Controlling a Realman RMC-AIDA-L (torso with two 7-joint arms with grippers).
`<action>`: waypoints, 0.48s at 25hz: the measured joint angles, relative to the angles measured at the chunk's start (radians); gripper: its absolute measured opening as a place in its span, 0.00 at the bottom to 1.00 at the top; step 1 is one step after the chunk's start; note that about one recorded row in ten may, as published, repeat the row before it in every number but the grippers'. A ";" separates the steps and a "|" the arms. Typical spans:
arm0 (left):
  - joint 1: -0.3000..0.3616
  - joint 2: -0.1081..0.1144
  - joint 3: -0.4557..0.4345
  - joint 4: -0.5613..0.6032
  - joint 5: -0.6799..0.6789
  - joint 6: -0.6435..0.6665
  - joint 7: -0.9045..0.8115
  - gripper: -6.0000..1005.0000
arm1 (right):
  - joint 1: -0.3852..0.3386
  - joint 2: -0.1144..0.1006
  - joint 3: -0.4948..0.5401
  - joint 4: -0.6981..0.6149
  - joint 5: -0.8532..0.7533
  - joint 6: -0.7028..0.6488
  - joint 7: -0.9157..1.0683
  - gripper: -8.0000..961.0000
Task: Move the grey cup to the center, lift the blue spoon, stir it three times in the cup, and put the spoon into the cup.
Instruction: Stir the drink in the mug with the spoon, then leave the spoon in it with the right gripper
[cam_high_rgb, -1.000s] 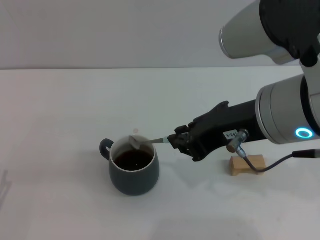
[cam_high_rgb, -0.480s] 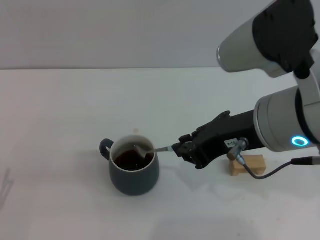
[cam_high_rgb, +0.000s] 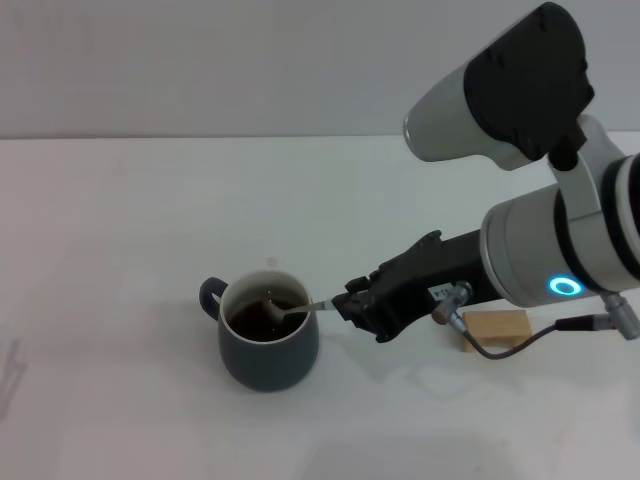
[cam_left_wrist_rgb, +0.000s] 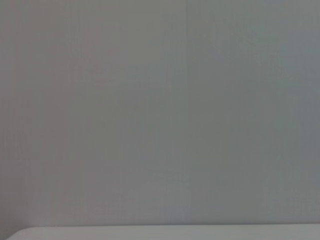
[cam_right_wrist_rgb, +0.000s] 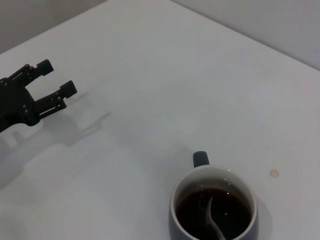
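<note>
The grey cup (cam_high_rgb: 268, 350) stands on the white table with dark brown liquid inside and its handle pointing left. My right gripper (cam_high_rgb: 352, 302) is just right of the cup, shut on the blue spoon (cam_high_rgb: 300, 311). The spoon's silver neck crosses the rim and its bowl dips into the liquid; its pale blue handle is hidden inside the gripper. The right wrist view shows the cup (cam_right_wrist_rgb: 214, 210) from above with the spoon (cam_right_wrist_rgb: 214, 226) in the liquid. My left gripper (cam_right_wrist_rgb: 57, 76) is open and empty, parked far from the cup.
A small wooden block (cam_high_rgb: 497, 327) lies on the table behind my right wrist, with a cable looping in front of it. A small brown spot (cam_right_wrist_rgb: 273, 173) marks the table (cam_high_rgb: 120, 220) just beyond the cup.
The spoon's bowl has dropped from the cup's far rim down into the liquid. My right arm has shifted a little to the left and lower.
</note>
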 joint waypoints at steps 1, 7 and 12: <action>0.001 0.000 0.000 0.000 0.000 0.000 0.000 0.86 | 0.002 0.000 -0.001 -0.008 0.000 -0.007 -0.002 0.15; 0.002 0.000 0.000 0.000 0.000 0.003 0.000 0.86 | 0.017 0.001 -0.020 -0.050 0.002 -0.050 -0.009 0.15; 0.002 0.001 0.000 0.000 0.001 0.010 0.001 0.86 | 0.037 0.001 -0.046 -0.091 0.000 -0.080 -0.010 0.15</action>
